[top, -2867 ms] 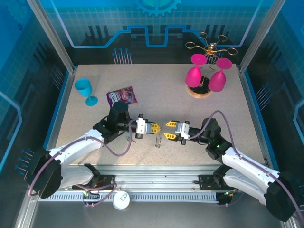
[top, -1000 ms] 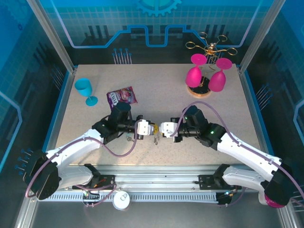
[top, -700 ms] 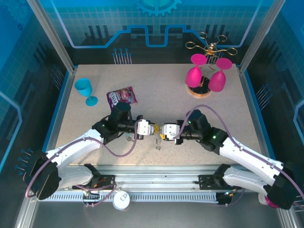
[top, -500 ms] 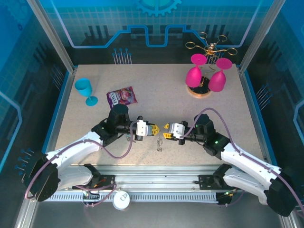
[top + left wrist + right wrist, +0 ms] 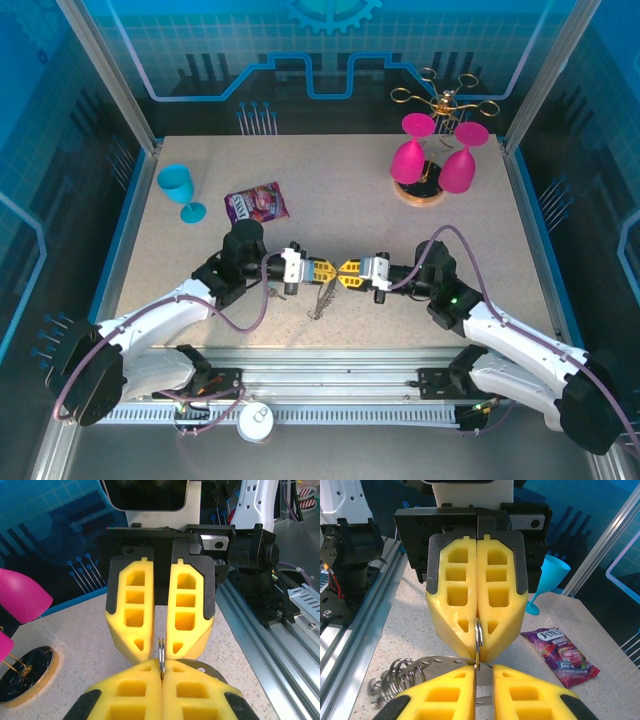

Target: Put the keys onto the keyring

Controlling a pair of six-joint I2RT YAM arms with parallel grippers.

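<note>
The two pincers meet tip to tip in the middle of the worktop (image 5: 330, 180), low in the top view. The left pincer (image 5: 329, 271) comes in from the left and the right pincer (image 5: 347, 272) comes in from the right.

The left pincer is clenched tight on the keyring (image 5: 478, 635), a thin silver ring seen from its edge. In the left wrist view the ring stands upright in the middle of the picture, between the yellow tips. The right pincer is a little bit apart, with a thin gap between its fingers (image 5: 445, 692), and the ring sits in that gap.

A curly wire coil (image 5: 395, 679) hangs in the air at the lower left of the right wrist view. A flat silver piece (image 5: 440, 662) is beside it, and I cannot tell if it is a key. In the top view a small chain-like bit shows just under the two tips.

A blue cup (image 5: 180, 187) and a purple snack packet (image 5: 257, 203) sit at the upper left. Two pink glasses (image 5: 408, 158) hang on a gold rack (image 5: 440, 100) at the upper right.
</note>
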